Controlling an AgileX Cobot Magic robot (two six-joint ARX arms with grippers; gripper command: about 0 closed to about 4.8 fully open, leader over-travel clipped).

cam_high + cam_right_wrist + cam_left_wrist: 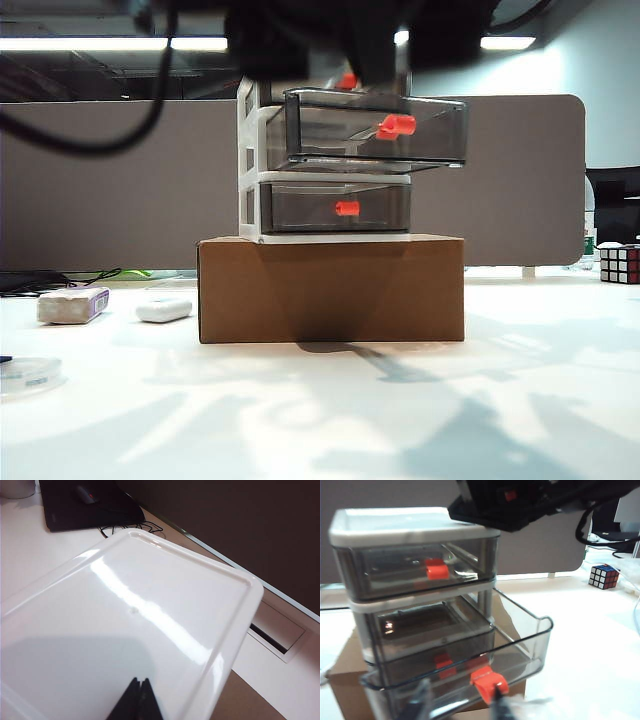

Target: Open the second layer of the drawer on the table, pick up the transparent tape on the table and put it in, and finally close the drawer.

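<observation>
Exterior: low, frontal, near drawer (330, 165) — left wrist close, oblique; right wrist atop.

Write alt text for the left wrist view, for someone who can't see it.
The drawer cabinet's second layer stands pulled out, with the left gripper just in front of its red-orange knob, fingers apart. A colour cube sits behind on the table.

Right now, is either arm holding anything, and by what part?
Nothing is held. The left gripper hangs open at the knob of the second layer; the right gripper is shut, empty, above the drawer.
</observation>
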